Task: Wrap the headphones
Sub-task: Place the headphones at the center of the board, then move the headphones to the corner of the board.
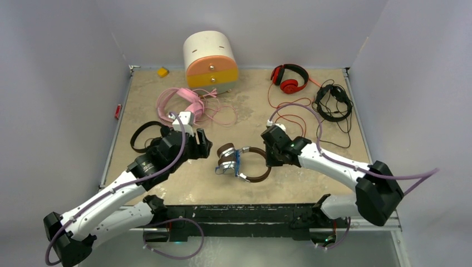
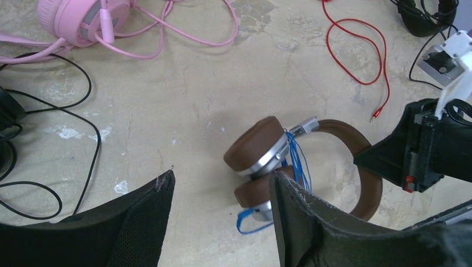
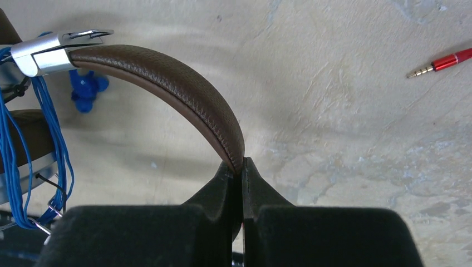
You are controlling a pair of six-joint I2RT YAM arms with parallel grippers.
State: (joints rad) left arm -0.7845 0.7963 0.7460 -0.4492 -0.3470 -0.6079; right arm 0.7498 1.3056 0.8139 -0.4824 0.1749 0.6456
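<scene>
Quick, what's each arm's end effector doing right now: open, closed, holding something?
Left end effector: open, holding nothing.
Right end effector: closed on the headband of the brown headphones.

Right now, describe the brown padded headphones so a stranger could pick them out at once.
On the sandy tabletop, look near the front middle, between the left gripper and the right gripper. There lie brown padded headphones with silver hinges. Unlike the pink set, red set and black set around them, these have thin blue cable wound by the earcups.
</scene>
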